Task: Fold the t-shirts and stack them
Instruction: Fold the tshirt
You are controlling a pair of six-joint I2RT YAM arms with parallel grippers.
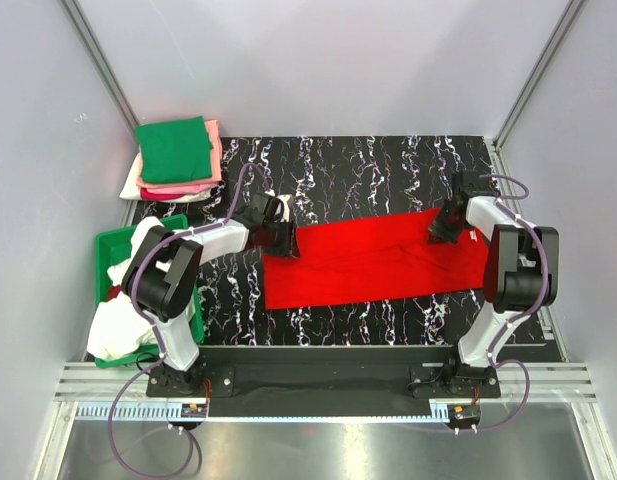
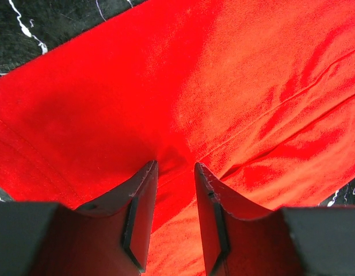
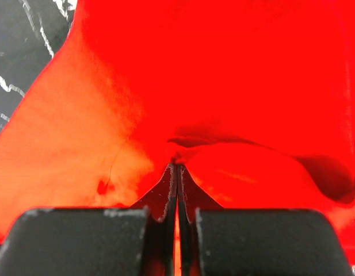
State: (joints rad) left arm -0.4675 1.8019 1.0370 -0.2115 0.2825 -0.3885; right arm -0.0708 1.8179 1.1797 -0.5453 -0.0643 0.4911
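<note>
Top external, left claw (image 2: pixel 175 164) angled down, parted on red t-shirt (image 1: pixel 373 262), right claw (image 3: pixel 176 167) angled down, pinching it.

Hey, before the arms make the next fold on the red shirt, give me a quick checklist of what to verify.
1. Right gripper pinching the red t-shirt: ok, jaws closed on cloth.
2. Left gripper pinching it: not ok, jaws stand apart over the cloth.
3. Grippers at opposite ends of the shirt: ok.
4. Shirt lying as a long band on the table: ok.
5. Folded stack apart from both arms: ok.
</note>
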